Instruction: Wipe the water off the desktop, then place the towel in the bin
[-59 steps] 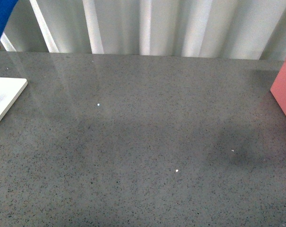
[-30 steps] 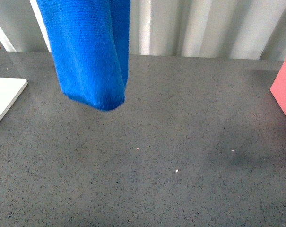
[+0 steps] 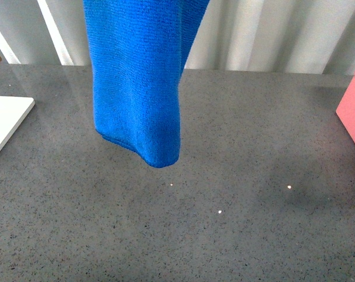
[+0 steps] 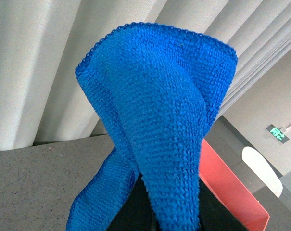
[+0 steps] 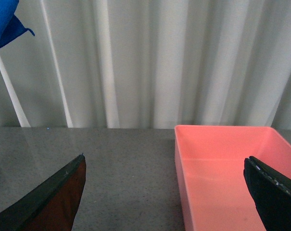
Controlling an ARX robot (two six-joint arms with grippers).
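Above desktop [image 3: 253, 235], left jaws grip towel [image 3: 139, 82]; right jaws wide; bin [image 3: 353, 111] right, board [image 3: 4, 120] left.

A: Front cam?
B: Body-mounted, pitched down across the surface [image 3: 253, 235], facing the curtain [image 3: 271, 35]. The towel [image 3: 136, 88] hangs close to the lens.
A: Left wrist?
B: Right up against the towel, aimed toward the curtain. Cloth fills the middle of the frame.
A: Right wrist?
B: Low over the surface, roughly level, looking out between its own jaws at the curtain. Bin [image 5: 222, 168] is near.
A: Overlap?
B: All three catch towel, curtain, bin and surface.
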